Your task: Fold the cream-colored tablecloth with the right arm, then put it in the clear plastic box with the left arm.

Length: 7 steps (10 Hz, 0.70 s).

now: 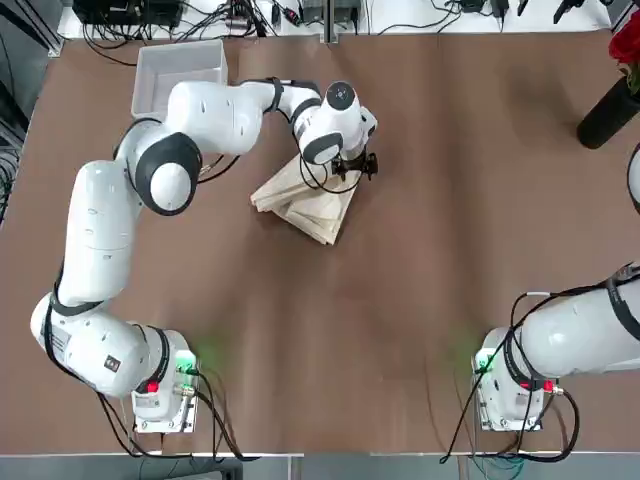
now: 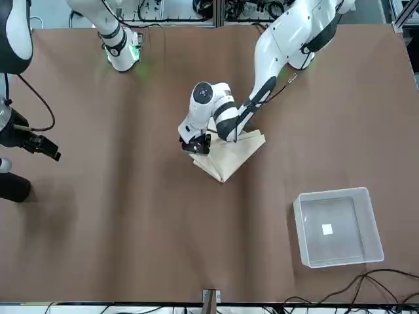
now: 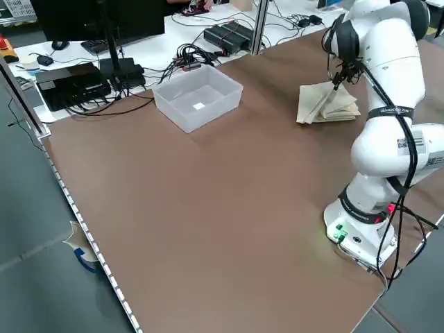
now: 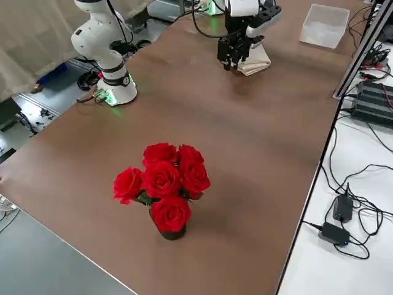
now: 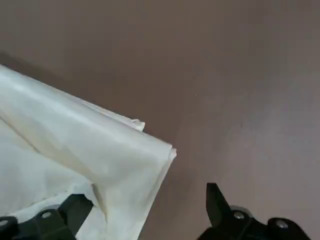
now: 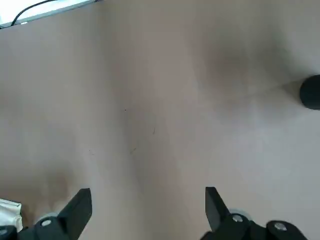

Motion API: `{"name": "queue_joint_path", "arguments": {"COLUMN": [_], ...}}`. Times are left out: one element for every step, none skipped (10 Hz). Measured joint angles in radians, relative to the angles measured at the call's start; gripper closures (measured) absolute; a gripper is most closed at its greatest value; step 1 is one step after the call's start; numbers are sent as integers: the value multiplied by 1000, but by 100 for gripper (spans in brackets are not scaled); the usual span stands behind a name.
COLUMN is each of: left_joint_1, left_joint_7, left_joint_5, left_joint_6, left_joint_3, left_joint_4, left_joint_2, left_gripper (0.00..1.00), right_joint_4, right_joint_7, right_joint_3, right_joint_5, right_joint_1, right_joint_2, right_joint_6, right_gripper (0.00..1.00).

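The cream-colored tablecloth (image 1: 300,205) lies folded into a small layered wedge near the table's middle. My left gripper (image 1: 357,165) hangs open just over its right corner. In the left wrist view the cloth's folded edge (image 5: 75,145) runs between the two spread fingers (image 5: 215,200), and nothing is gripped. The clear plastic box (image 1: 145,80) stands at the far left of the table with nothing in it, also visible in the front view (image 2: 337,258). My right gripper (image 2: 46,149) is open above bare table at the robot's right side, well away from the cloth.
A dark vase of red roses (image 4: 163,187) stands near the far right corner, close to the right arm. Cables and power boxes (image 3: 104,76) lie beyond the table's far edge. Brown tabletop (image 1: 420,300) stretches between the cloth and both arm bases.
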Motion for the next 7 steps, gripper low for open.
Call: {"name": "queue_joint_path", "arguments": {"left_joint_1": [0, 0, 0, -1, -6, -12, -17], "left_joint_7": [2, 2, 3, 3, 3, 3, 3], "left_joint_5": [1, 1, 1, 1, 2, 2, 2], "left_joint_6": [10, 14, 14, 14, 14, 14, 14], "left_joint_3": [1, 1, 1, 1, 4, 9, 14], "left_joint_4": [0, 2, 5, 6, 6, 6, 7], "left_joint_2": [6, 7, 7, 7, 8, 10, 15], "left_gripper": [0, 0, 0, 0, 0, 0, 0], "right_joint_4": [0, 0, 0, 0, 0, 0, 0], "right_joint_7": [0, 0, 0, 0, 0, 0, 0], "right_joint_3": [0, 0, 0, 0, 0, 0, 0], "right_joint_5": [0, 0, 0, 0, 0, 0, 0], "right_joint_1": [0, 0, 0, 0, 0, 0, 0], "right_joint_2": [0, 0, 0, 0, 1, 1, 1], "right_joint_6": [0, 0, 0, 1, 1, 1, 1], "right_gripper": [0, 0, 0, 0, 0, 0, 0]}}
